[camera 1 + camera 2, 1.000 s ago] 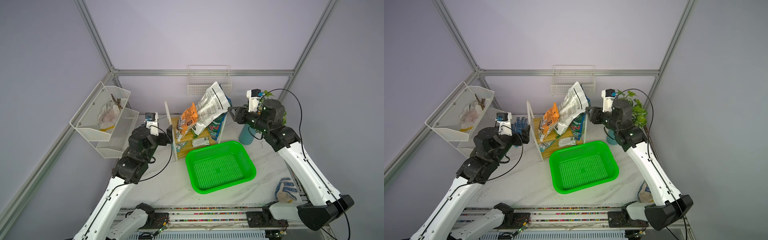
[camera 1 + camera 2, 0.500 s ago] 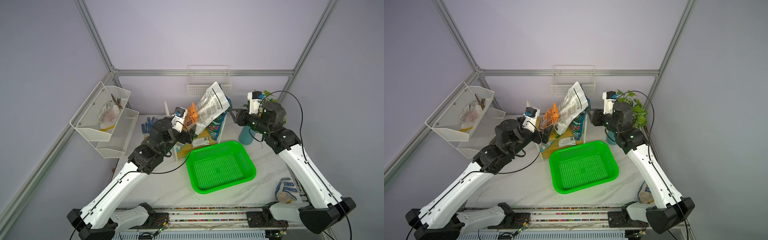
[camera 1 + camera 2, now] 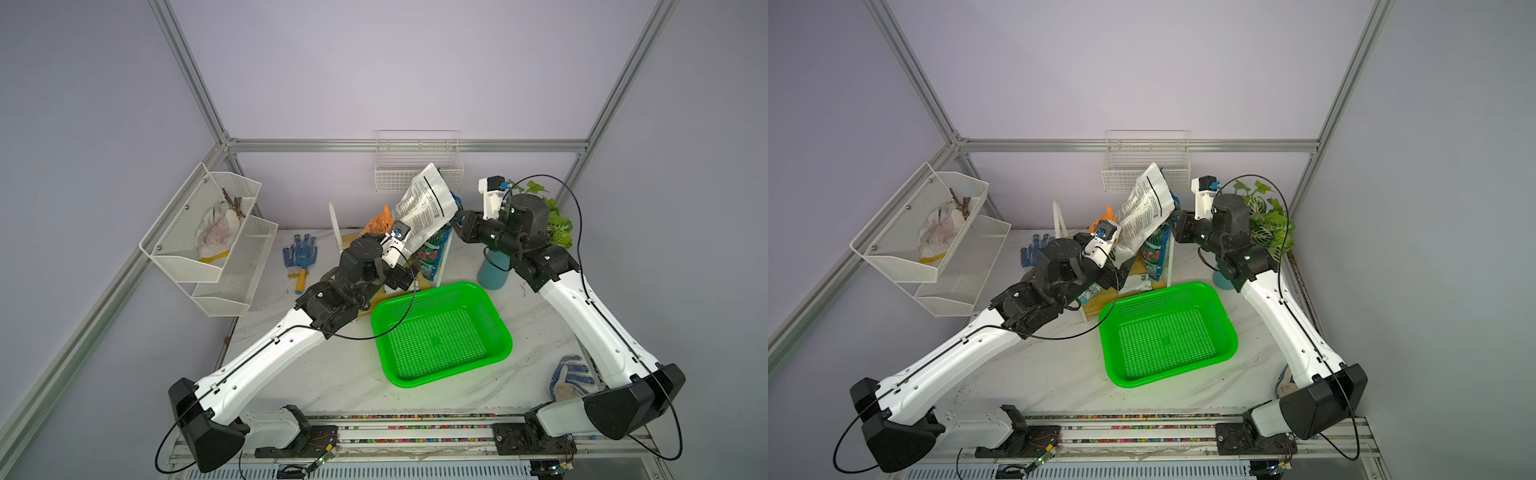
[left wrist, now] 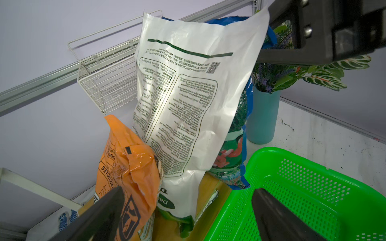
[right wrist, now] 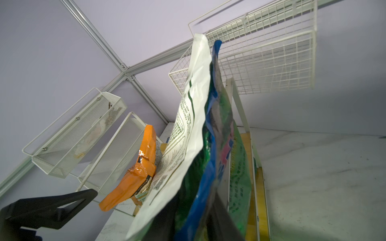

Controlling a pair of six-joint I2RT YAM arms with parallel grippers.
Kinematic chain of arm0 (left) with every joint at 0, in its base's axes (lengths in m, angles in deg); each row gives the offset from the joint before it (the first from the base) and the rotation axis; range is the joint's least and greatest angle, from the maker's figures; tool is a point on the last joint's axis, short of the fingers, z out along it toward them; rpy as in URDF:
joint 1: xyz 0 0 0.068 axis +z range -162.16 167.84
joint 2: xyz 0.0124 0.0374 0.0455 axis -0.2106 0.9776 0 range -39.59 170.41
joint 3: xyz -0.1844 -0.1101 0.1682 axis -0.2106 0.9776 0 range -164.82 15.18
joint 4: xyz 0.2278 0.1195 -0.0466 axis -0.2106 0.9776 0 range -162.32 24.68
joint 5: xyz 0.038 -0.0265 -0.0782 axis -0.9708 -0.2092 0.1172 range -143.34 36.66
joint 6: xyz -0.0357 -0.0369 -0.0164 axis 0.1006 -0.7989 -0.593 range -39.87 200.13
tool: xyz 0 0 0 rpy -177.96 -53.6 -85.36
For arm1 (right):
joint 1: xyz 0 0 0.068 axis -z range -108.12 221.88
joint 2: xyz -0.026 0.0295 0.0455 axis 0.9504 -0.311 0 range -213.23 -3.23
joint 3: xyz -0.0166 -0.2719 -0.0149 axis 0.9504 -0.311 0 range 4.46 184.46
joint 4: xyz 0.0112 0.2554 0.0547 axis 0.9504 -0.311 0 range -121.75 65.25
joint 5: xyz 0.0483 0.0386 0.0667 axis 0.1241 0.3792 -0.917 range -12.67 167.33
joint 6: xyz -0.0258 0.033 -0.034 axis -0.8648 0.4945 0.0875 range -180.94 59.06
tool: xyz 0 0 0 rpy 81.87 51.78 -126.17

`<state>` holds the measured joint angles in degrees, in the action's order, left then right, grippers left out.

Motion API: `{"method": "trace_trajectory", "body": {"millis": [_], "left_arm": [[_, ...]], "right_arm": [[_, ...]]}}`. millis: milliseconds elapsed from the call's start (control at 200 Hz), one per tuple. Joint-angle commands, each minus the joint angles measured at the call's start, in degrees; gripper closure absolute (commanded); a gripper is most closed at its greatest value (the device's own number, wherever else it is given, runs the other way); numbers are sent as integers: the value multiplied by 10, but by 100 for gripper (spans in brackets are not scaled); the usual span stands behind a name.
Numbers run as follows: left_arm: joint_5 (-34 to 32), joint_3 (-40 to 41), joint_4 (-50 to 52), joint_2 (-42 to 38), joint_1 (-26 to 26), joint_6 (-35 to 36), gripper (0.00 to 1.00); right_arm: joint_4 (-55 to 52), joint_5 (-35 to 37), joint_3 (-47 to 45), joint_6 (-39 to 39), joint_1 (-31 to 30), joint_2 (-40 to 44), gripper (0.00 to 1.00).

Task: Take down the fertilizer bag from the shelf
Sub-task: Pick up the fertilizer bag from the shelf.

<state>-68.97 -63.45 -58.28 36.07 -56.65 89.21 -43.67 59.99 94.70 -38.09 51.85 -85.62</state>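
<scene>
The fertilizer bag (image 3: 424,208), white with green print, stands tilted on a wooden board of the shelf (image 3: 336,226). It leans toward the shelf's right end against a blue-green bag (image 4: 234,150), and an orange bag (image 4: 129,167) touches its other side. The left arm (image 3: 357,266) covers the shelf's front, so which tier carries the bags cannot be told.

The right jaws stand apart at the shelf's right end, straddling the upper edges of both bags. One finger (image 5: 48,205) is clear of the white bag. The other is mostly hidden behind the bags, so contact is unclear.

The left jaws are released and spread wide, with fingers (image 4: 100,212) flanking the bags' bottoms and grasping nothing.

A second ago the left arm sat off the shelf's left end. It has swung between the shelf and the green basket (image 3: 494,316). The right arm (image 3: 523,216) and the bag's lean barely differ.
</scene>
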Motion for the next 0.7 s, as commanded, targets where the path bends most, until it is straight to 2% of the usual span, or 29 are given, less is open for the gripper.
{"method": "trace_trajectory", "body": {"millis": [0, 45, 375, 695], "left_arm": [[-12, -69, -28, 17, -3, 7, 0], [-13, -67, -35, 24, -3, 7, 0], [-64, -72, -78, 101, -3, 10, 0], [-117, -79, -109, 142, -3, 19, 0]], "right_arm": [[29, -2, 27, 2, -1, 11, 93], [30, -5, 31, 4, -1, 13, 100], [0, -21, 79, 9, -8, 29, 100], [-30, -37, 92, 9, -13, 62, 100]]}}
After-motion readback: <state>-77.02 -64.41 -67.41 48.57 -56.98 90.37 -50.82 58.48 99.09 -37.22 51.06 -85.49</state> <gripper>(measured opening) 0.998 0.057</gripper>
